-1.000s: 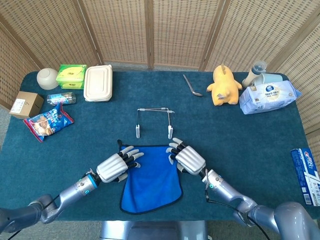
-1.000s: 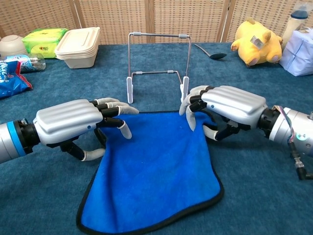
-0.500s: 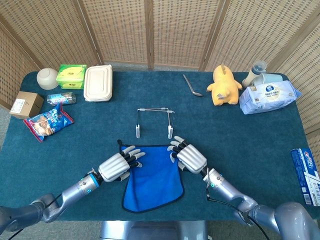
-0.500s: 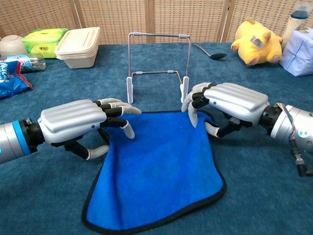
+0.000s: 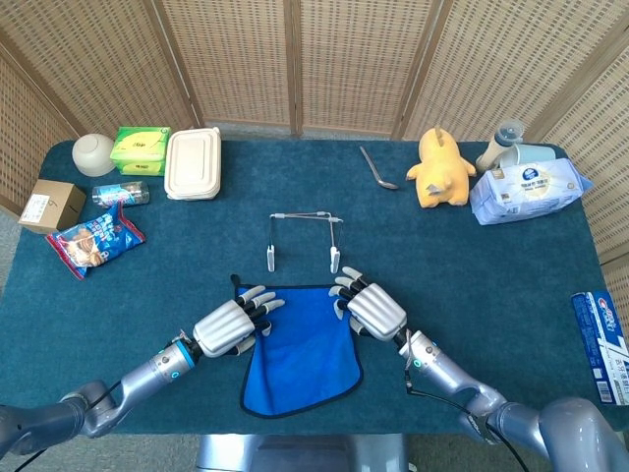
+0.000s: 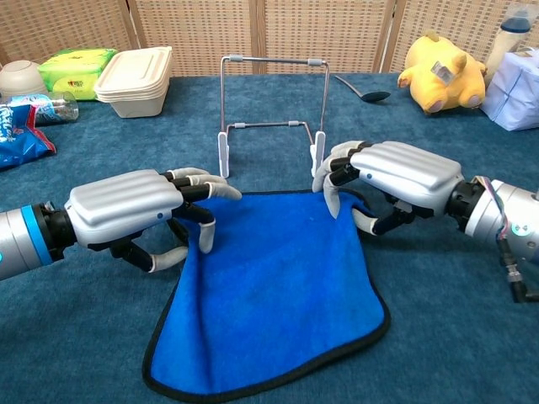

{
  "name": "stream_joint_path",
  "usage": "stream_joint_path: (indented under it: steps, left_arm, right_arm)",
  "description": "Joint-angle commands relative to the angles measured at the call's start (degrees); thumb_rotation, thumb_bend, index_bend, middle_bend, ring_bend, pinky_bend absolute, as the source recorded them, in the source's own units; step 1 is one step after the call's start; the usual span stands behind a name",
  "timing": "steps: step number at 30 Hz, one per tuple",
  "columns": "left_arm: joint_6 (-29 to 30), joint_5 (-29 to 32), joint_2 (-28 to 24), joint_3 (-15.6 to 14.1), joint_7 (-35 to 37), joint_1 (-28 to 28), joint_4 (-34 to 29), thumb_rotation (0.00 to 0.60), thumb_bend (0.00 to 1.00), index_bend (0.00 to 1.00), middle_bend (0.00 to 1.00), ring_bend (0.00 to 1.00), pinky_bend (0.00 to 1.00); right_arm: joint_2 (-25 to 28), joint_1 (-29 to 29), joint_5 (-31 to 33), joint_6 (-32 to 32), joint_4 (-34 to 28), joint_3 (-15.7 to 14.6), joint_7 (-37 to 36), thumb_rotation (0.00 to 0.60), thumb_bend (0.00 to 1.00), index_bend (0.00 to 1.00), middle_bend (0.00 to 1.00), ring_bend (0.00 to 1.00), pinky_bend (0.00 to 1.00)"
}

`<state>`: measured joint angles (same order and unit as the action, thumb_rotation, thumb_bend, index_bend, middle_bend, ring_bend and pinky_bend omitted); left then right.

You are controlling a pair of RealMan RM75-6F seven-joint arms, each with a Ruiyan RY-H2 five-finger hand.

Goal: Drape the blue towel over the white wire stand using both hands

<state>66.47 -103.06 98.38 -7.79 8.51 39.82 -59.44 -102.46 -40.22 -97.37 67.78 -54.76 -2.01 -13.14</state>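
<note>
The blue towel (image 5: 300,354) (image 6: 269,295) lies flat on the table just in front of the white wire stand (image 5: 303,215) (image 6: 274,61), which stands upright and bare. My left hand (image 5: 228,326) (image 6: 126,206) is over the towel's far left corner, with one finger curled down onto the cloth and the thumb at its left edge. At the far right corner, my right hand (image 5: 371,310) (image 6: 404,172) has its fingers hooked over the top edge and its thumb at the right edge. Only the far right corner is hidden under a hand.
A stack of lidded containers (image 5: 193,163), a green pack (image 5: 140,149), a bowl (image 5: 94,153) and a snack bag (image 5: 94,241) sit at the back left. A spoon (image 5: 377,169), a yellow plush toy (image 5: 439,167) and a wipes pack (image 5: 529,190) sit at the back right.
The towel has slid a little to the right and toward the stand under both hands. A finger of my left hand has curled down onto the cloth.
</note>
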Motion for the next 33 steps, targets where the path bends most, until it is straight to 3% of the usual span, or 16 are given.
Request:
stream_joint_path:
  steps: [1, 12, 24, 33]
  left_arm:
    - [0.02, 0.08, 0.00, 0.05, 0.02, 0.06, 0.02, 0.600, 0.61, 0.56, 0.17, 0.02, 0.06]
    - [-0.15, 0.63, -0.77, 0.25, 0.07, 0.37, -0.55, 0.600, 0.61, 0.74, 0.30, 0.12, 0.08]
    - [1.80, 1.37, -2.23, 0.56, 0.37, -0.65, -2.54, 0.600, 0.61, 0.80, 0.38, 0.17, 0.09]
    - [6.30, 2.33, -4.93, 1.77, 0.84, -2.77, -5.88, 0.600, 0.61, 0.82, 0.40, 0.19, 0.10]
  right_arm:
    - [-0.02, -0.01, 0.00, -0.01, 0.04, 0.01, -0.07, 0.600, 0.52, 0.65, 0.31, 0.19, 0.12]
    - [-0.11, 0.06, 0.28, 0.00, 0.22, 0.20, -0.57, 0.600, 0.52, 0.68, 0.31, 0.19, 0.12]
    - [0.29, 0.27, 0.49, 0.81, -1.72, 0.65, -1.27, 0.600, 0.52, 0.90, 0.41, 0.23, 0.12]
    - [2.81, 0.59, 3.12, 0.96, -8.45, 3.24, -1.54, 0.600, 0.52, 0.95, 0.45, 0.25, 0.12]
